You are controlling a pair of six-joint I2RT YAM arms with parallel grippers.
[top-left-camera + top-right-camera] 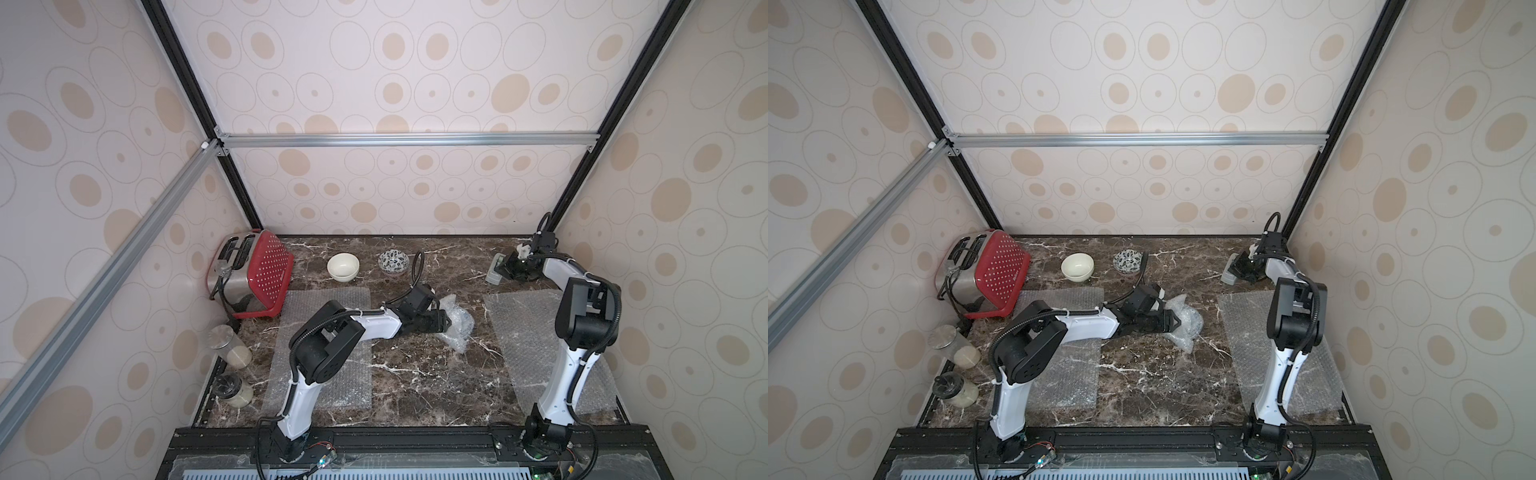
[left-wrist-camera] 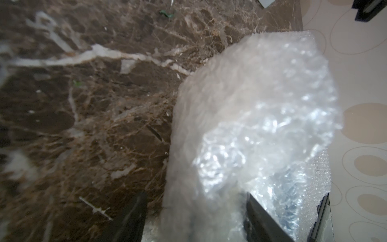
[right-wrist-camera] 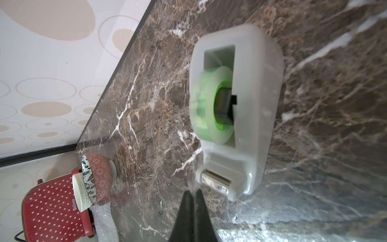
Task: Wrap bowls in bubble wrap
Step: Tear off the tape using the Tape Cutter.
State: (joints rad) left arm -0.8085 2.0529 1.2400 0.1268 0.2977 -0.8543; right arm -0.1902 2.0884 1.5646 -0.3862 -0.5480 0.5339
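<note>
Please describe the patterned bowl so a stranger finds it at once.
At the back of the marble table, a red toaster stands in the corner. Two bowls sit beside it; the patterned bowl is the farther one, dark leaves inside, while the cream bowl is plain.

White arms (image 1: 376, 326), black joints (image 1: 322, 359), corrugated cables (image 1: 618, 305)

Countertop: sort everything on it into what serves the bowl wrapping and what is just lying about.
Job: cream bowl, leaf-pattern bowl, crumpled bubble-wrap bundle, two flat bubble-wrap sheets, tape dispenser, its tape strip.
Lying about: red toaster, two glass jars.
</note>
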